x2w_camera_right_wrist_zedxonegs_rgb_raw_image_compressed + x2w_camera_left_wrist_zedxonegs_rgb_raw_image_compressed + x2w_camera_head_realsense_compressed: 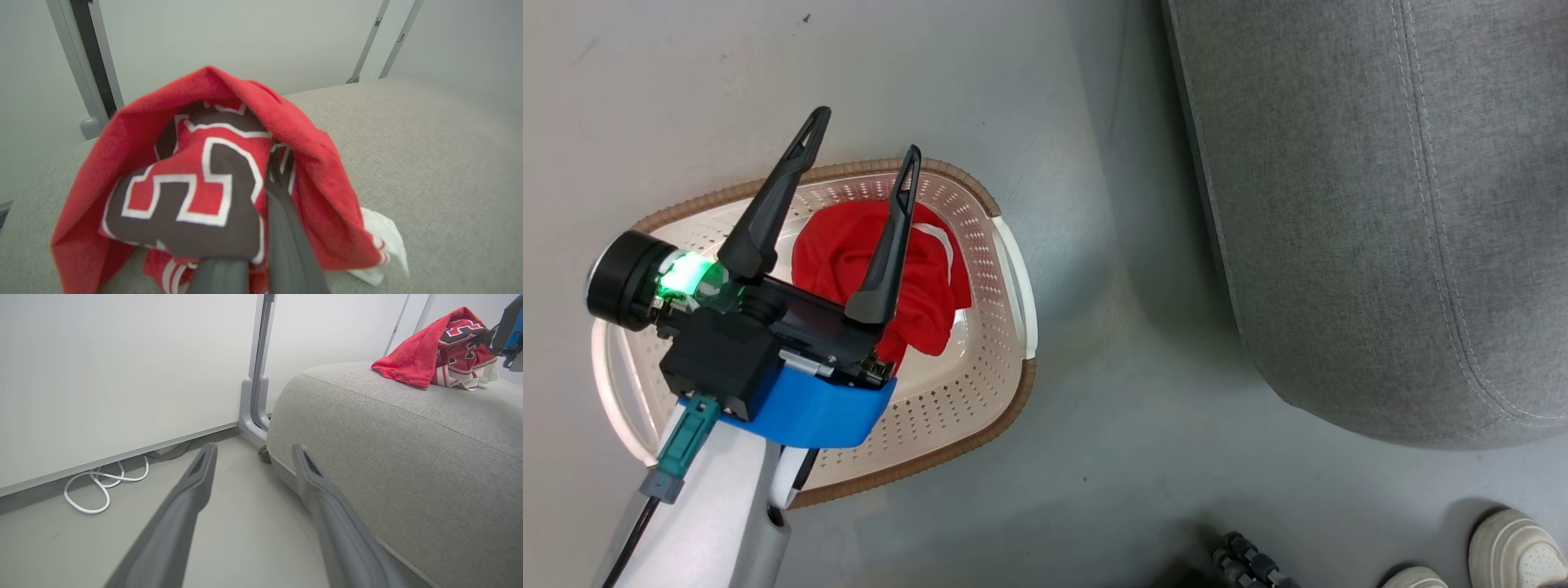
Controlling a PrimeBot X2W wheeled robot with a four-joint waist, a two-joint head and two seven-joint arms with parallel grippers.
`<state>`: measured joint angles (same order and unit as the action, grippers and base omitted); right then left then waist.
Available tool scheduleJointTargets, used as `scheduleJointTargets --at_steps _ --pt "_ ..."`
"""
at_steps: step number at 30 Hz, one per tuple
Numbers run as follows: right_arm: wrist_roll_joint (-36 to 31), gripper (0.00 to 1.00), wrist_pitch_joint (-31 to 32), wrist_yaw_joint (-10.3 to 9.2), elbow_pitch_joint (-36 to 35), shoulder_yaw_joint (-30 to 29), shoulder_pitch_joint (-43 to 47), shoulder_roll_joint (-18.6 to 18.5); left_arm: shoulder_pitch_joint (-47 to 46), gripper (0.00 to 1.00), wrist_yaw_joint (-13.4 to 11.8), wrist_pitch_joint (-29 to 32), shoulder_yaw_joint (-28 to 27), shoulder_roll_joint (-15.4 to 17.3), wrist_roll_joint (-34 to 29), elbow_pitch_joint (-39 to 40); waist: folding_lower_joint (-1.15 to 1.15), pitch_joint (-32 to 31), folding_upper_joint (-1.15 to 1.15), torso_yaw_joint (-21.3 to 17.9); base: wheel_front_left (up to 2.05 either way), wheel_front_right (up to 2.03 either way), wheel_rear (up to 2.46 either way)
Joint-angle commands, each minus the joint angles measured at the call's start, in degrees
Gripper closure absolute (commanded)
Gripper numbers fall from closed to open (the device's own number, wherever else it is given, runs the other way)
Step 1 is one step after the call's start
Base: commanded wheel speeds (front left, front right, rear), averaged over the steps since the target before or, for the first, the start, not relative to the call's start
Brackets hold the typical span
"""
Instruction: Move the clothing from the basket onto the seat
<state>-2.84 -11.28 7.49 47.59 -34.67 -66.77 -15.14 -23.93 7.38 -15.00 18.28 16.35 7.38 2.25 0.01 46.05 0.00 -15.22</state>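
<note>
Pinching the jersey (196, 192) onto the seat (429, 163) for release, the right tool (274, 179) is closed, while the left tool (866, 135) gapes empty over the shorts (841, 245) in the basket (992, 327).

Readable marks: one item only.

Right wrist view, centre of frame: red jersey (314, 163) carries large black block numerals (196, 232), outlined in white, with red inside the strokes. The cloth is bunched and folded across the print, so the digits are cut by folds. One curved stroke could belong to a 2 or a 5; cannot tell which.

Left wrist view, upper right of frame: same jersey (412, 359), same numerals (459, 332), black edged white. Partial, value not legible.
</note>
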Motion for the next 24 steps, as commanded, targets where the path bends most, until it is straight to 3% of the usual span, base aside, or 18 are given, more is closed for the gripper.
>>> scheduleJointTargets --at_steps 1,2,3,4,16,24 --pt "-0.9 1.0 -0.5 0.01 1.6 -1.0 -0.3 -0.6 -1.2 0.0 -0.1 -0.3 0.1 -0.1 -0.4 0.0 -0.01 -0.2 0.0 0.1 0.0 0.0 0.0" --pt "-1.2 0.89 -0.7 0.01 2.2 -1.3 -0.6 -0.6 -1.2 0.0 -0.1 -0.3 0.2 -0.2 -0.4 -0.2 -0.01 -0.3 0.0 0.2 0.0 0.0 0.0" --pt "-1.5 0.36 -0.8 0.01 2.9 -1.8 -0.8 -0.6 -1.3 0.0 -0.1 -0.3 0.2 -0.3 -0.4 -0.3 -0.01 -0.5 0.0 0.2 0.0 0.0 0.0" --pt "-1.7 0.0 -1.1 0.01 3.5 -2.2 -1.1 -0.8 -1.2 0.0 -0.1 -0.3 0.3 -0.3 -0.3 -0.5 -0.01 -0.7 0.0 0.2 0.0 0.0 0.0" --pt "-5.1 0.0 -2.5 0.01 7.7 -3.2 -1.8 0.3 -0.9 0.0 -0.1 -0.3 0.7 -0.9 0.0 -1.9 -0.01 -3.5 0.0 -0.2 0.0 0.0 0.0" --pt "-5.6 0.0 -3.2 0.01 10.3 -1.6 0.3 1.9 0.1 0.0 -0.2 -0.3 -0.1 -2.9 1.1 -3.2 -0.01 -8.4 0.0 0.5 0.0 0.0 0.0"
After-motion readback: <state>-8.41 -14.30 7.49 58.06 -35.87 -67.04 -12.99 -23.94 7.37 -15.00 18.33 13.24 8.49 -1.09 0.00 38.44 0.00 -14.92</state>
